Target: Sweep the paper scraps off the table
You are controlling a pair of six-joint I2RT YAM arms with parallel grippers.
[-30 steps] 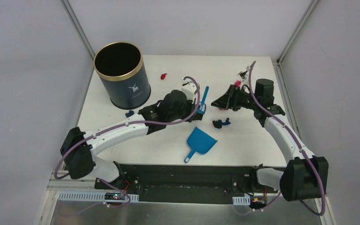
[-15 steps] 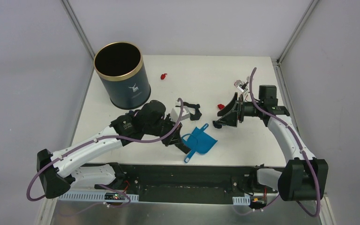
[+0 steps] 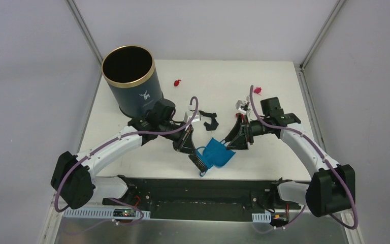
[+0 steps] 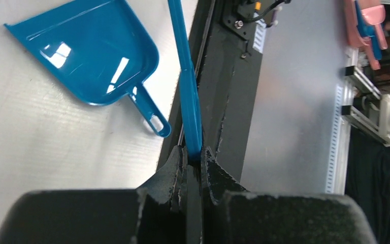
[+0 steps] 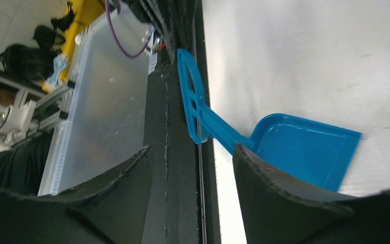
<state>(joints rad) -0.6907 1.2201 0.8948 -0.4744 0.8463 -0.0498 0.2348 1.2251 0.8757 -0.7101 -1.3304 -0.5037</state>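
My left gripper point(image 3: 187, 141) is shut on the blue handle point(image 4: 188, 96) of the hand brush, whose black bristles point(image 3: 198, 162) rest near the table's front edge, just left of the blue dustpan point(image 3: 219, 152). The dustpan point(image 4: 91, 56) lies flat on the white table point(image 3: 264, 152). My right gripper point(image 3: 232, 140) hovers open over the pan's right side; in its wrist view the pan's handle point(image 5: 199, 114) lies ahead of the open gripper point(image 5: 193, 157), untouched. Paper scraps show farther back: a red one point(image 3: 177, 82), a magenta one point(image 3: 257, 90) and a black one point(image 3: 210, 120).
A dark navy bin point(image 3: 133, 86) with a gold rim stands at the back left, close to my left arm's wrist. The black rail point(image 3: 208, 185) runs along the front edge right below the dustpan's handle.
My left arm swung the brush from mid-table down to the front edge beside the dustpan. My right gripper came forward and left over the dustpan, its jaws a little narrower.
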